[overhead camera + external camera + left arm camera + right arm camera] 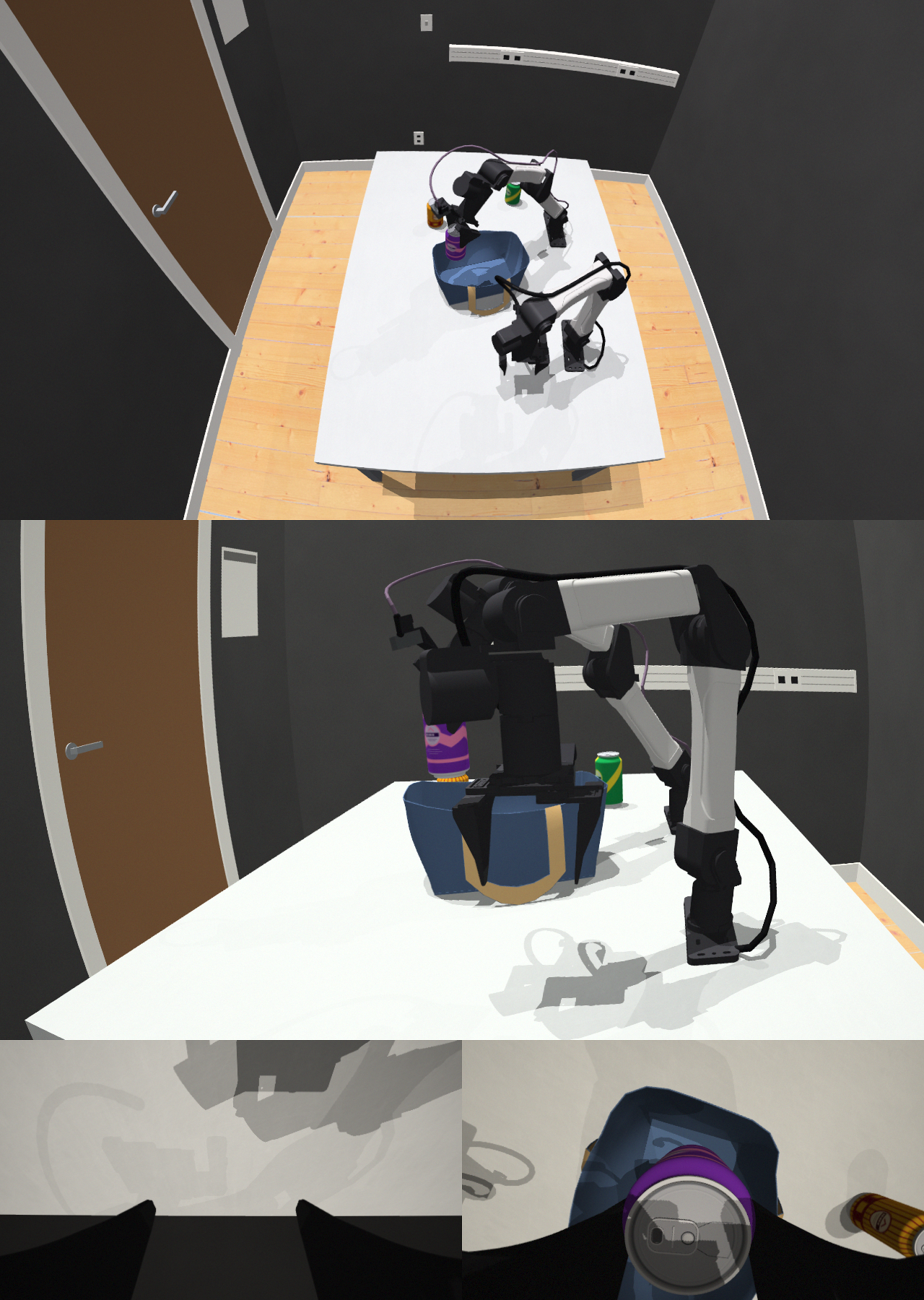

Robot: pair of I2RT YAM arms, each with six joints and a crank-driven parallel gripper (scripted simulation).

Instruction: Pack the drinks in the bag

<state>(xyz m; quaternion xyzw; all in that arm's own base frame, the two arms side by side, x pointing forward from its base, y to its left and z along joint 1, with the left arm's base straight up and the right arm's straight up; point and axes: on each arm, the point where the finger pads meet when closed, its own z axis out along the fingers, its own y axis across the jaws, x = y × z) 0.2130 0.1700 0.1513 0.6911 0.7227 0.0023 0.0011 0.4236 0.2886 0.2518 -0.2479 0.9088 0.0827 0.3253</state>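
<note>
The blue canvas bag (pixel 455 294) (pixel 517 836) (pixel 761 1145) stands with its walls up and mouth open; no drink shows on the visible part of its floor. My right gripper (pixel 455 236) (pixel 690 1199) is shut on the purple can (pixel 455 248) (pixel 447 746) (pixel 693 1164), held upright over the bag's far left part in the top view. An orange can (pixel 431 214) (pixel 452 778) (pixel 881 1217) stands behind the bag, mostly hidden in the exterior view. A green can (pixel 512 193) (pixel 608 778) stands farther back. My left gripper (pixel 520 370) (pixel 529 879) (pixel 225 1203) is open and empty.
The white table (pixel 388 401) (pixel 258 959) carries both arm bases along its right side in the top view. A tan handle (pixel 472 300) (pixel 555 843) hangs on the bag's near wall. The left arm is on the near side of the bag.
</note>
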